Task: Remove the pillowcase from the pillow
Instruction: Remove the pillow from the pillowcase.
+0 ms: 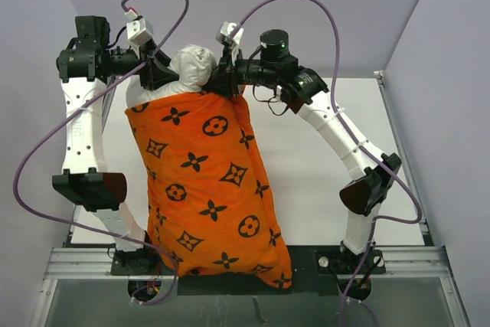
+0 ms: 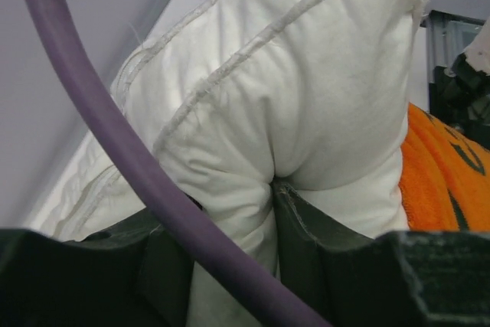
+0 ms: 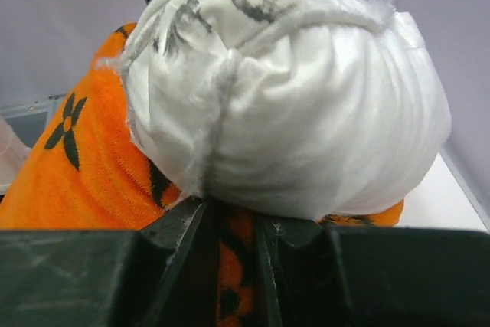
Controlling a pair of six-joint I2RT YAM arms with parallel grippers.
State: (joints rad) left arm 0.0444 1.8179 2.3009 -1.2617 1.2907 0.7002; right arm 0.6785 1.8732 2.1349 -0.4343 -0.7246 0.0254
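Orange plush with black flowers, the pillowcase [image 1: 203,181] covers almost the whole pillow [image 1: 191,65]. Only the far end of the white cushion comes out of the opening, as a round bulge with a seam across it. The bundle hangs from the raised grippers, with its open end far from the arm bases and its closed end over the dark rail at the near edge, between the two bases.

Both arms reach to the open end, and I judge that each has a different job. The left gripper [image 2: 273,189] is pressed together on a fold of the white cushion at its left corner. No orange cloth is between its fingers; the orange shows only at the side. The right gripper [image 3: 237,220] pinches a strip of the orange cloth at the rim of the opening, just under the white bulge. So one gripper seems to anchor the cushion and the other holds the cover, so that the two can be pulled apart.

The task looks near its start, because most of the cushion is inside. The next move probably needs the cover drawn toward the near edge while the white corner is held back. The plush may drag on the cushion, and the thin fold in the left grip could slip. A purple cable [image 2: 115,143] crosses close before the left wrist camera and hides part of that grip.
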